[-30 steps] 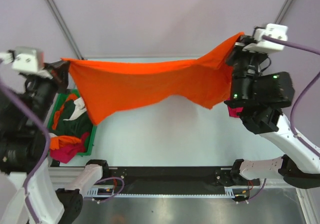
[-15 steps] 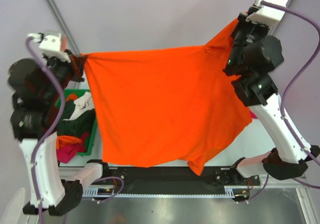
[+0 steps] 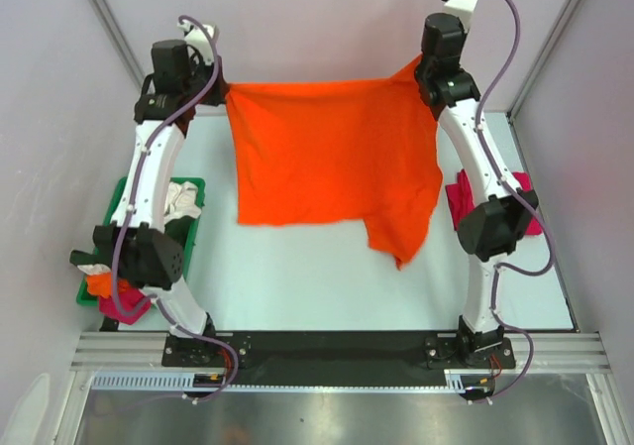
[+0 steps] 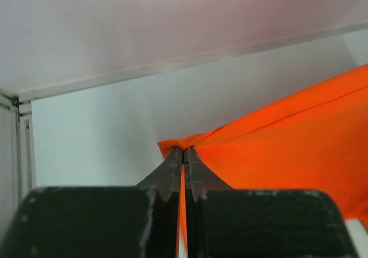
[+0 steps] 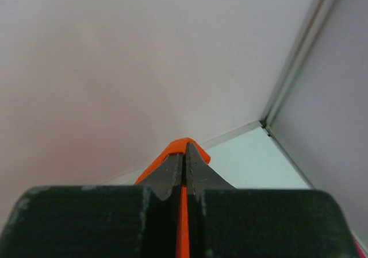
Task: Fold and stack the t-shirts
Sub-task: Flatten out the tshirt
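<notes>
A bright orange t-shirt (image 3: 332, 153) is stretched between both grippers at the far end of the table, its lower part in the air above the surface. My left gripper (image 3: 224, 90) is shut on its far left corner, seen pinched in the left wrist view (image 4: 183, 151). My right gripper (image 3: 421, 66) is shut on its far right corner, seen in the right wrist view (image 5: 185, 146). A magenta-red t-shirt (image 3: 462, 195) lies at the right, partly behind the right arm. Other t-shirts, cream (image 3: 181, 199), dark green and orange, sit in the bin on the left.
A green plastic bin (image 3: 196, 185) stands at the left edge, partly hidden by the left arm. White walls close the back and sides. The black rail (image 3: 327, 346) with the arm bases runs along the near edge.
Both arms have swung out to the far end of the table, carrying the orange t-shirt away from the camera. The shirt now hangs lower, its bottom still above the table.
</notes>
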Action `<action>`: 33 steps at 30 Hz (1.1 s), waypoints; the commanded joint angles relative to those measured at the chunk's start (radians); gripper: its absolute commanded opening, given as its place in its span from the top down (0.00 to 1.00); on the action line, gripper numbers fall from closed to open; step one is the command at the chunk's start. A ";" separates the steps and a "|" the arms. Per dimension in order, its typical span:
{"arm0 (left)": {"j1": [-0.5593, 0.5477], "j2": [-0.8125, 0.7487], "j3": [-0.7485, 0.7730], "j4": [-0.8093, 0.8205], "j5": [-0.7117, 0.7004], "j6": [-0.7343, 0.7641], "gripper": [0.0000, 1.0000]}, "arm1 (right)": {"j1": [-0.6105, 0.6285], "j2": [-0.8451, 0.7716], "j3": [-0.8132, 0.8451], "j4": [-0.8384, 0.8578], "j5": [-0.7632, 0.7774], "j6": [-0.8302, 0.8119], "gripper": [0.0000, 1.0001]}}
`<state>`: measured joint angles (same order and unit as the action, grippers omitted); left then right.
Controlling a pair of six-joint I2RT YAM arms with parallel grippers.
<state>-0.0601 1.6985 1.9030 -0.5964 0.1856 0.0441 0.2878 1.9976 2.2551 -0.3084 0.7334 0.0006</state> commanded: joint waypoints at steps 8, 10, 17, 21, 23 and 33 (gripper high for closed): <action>-0.010 0.115 0.502 0.175 -0.041 -0.038 1.00 | 0.088 -0.054 0.279 0.264 -0.054 -0.160 1.00; -0.009 0.112 0.489 0.184 -0.038 -0.038 1.00 | 0.091 -0.075 0.241 0.259 -0.040 -0.163 1.00; -0.006 0.035 0.139 0.288 -0.054 -0.038 1.00 | 0.103 -0.192 -0.136 0.339 -0.002 -0.121 1.00; -0.006 -0.063 -0.221 0.351 -0.049 -0.015 1.00 | 0.122 -0.279 -0.448 0.407 0.018 -0.041 1.00; -0.004 -0.124 -0.319 0.366 -0.045 0.002 1.00 | 0.145 -0.316 -0.592 0.410 0.035 0.011 1.00; 0.000 -0.414 -0.628 0.206 -0.005 0.118 1.00 | 0.364 -0.439 -0.923 0.336 0.165 0.166 1.00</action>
<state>-0.0650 1.4548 1.2842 -0.3817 0.1516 0.0910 0.5789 1.6855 1.3636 0.0040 0.8032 0.0612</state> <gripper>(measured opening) 0.009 0.017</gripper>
